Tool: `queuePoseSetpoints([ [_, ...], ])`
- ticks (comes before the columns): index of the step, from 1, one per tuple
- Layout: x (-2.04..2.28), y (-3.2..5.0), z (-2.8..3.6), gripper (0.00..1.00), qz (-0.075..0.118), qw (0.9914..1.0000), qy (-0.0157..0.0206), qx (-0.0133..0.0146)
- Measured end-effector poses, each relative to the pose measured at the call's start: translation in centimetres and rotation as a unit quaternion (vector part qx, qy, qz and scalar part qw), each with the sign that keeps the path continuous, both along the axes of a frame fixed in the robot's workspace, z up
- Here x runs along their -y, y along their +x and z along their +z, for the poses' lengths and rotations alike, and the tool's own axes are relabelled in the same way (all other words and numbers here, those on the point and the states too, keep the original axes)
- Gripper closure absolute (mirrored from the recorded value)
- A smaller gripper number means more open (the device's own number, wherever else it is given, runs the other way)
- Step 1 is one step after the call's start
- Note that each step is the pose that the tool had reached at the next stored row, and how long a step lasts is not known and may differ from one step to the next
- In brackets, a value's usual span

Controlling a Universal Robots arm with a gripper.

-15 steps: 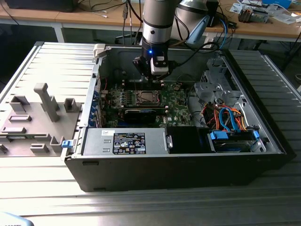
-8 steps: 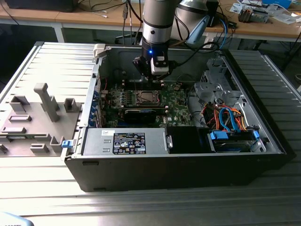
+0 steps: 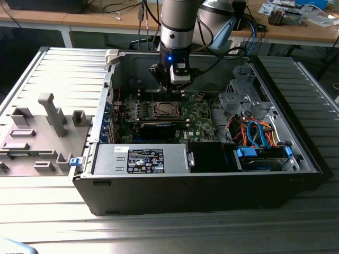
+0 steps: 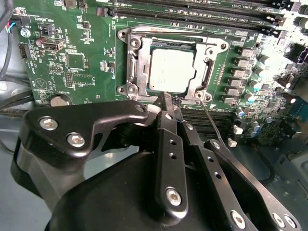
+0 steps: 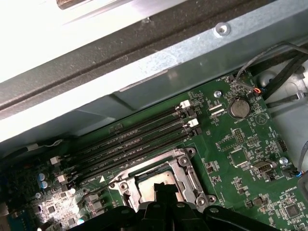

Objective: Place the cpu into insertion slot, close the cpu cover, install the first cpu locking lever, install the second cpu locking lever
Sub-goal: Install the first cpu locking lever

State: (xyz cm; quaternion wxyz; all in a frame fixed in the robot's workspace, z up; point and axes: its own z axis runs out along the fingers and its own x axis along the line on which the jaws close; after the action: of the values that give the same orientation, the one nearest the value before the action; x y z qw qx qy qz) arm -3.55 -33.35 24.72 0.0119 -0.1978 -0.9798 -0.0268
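Working near to far in the exterior view: a ribbed grey metal desk (image 3: 159, 233) carries the open black computer case (image 3: 212, 190). A silver boxy power supply (image 3: 140, 159) sits at the case's 6 o'clock edge, with a long black expansion card (image 3: 159, 127) behind it, then the green motherboard (image 3: 198, 114). The square silver-rimmed insertion slot (image 3: 165, 109) is mid-board. The black two-fingered pincer (image 3: 172, 91) hangs at the slot's 12 o'clock.

In the second wrist view the small flat grey-topped cpu (image 4: 172, 70) lies seated in the slot, and the thin silvery windowed cpu cover (image 4: 137, 62) looks down over it. Pincer tips are pressed together with nothing seen between them, right at the cover's rim; contact looks likely. A thin steel wire locking lever (image 4: 214, 122) sticks out from a slot corner just beside the fingers and looks unlatched.

Judgement:
- **cpu:** light, rigid, fragile underneath. Hold by the edges only, no dragging.
- **Cover:** stiff, springy sheet. Push on the frame, not the chip.
- **Lever:** slick and springy. Grip near the free end.

Farthest: long black memory slots (image 5: 139, 139) by the case wall.
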Motion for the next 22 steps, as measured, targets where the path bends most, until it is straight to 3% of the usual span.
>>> queuePoseSetpoints([
  [22, 0.00, 0.00, 0.00, 0.89, 0.011, 0.99994, 0.0000, 0.0000],
])
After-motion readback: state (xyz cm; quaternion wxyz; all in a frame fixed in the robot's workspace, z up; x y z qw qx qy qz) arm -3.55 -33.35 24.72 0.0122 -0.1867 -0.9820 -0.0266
